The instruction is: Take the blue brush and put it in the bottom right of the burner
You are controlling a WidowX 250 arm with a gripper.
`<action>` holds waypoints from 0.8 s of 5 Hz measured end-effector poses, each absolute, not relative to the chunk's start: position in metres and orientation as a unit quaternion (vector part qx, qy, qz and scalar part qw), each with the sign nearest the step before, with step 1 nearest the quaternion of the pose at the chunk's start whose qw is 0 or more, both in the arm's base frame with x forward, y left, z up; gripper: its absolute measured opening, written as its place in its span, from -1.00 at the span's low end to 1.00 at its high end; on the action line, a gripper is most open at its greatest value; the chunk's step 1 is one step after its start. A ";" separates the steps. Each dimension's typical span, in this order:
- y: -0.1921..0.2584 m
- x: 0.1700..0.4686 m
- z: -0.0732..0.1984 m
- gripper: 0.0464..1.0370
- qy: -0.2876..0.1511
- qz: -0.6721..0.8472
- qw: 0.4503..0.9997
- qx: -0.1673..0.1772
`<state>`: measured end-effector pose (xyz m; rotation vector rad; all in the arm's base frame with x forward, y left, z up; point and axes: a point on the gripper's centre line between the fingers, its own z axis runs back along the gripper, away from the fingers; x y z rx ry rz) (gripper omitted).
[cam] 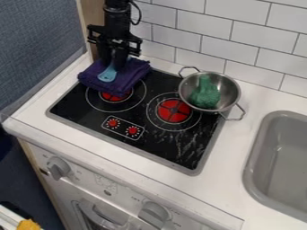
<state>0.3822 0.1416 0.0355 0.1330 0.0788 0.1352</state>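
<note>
We judge the task to be at its early part: the pick is in hand and the placing is all left to do. Our brush [107, 75] is in the upper left of the frame, its broad pale-blue end over the purple cloth [94, 80], which lies partly across the left ring [103, 103] of the stove [78, 119]. The gripper [116, 59] hangs right above, at the brush's upper end, so near that it hides how the two meet. We cannot tell whether it has the brush in its grasp or is merely around or beside it, nor how wide it stands

What is left, as we judge it, is to make sure of the grasp, lift the brush off the cloth, carry it down and to the right across the frame, and lay it on the stove's lower right part, below the right ring [174, 111] and to the right of the knobs [132, 130]. None of that carry is done, as the brush is at the far corner from its goal. We would watch for the cloth coming up with it, since the two lie so close. The pot [230, 92], with a green thing [205, 95] in it, sits at the stove's upper right, and we would keep the path to its left
</note>
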 end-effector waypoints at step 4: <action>0.146 0.389 0.023 0.28 0.054 0.077 0.993 0.075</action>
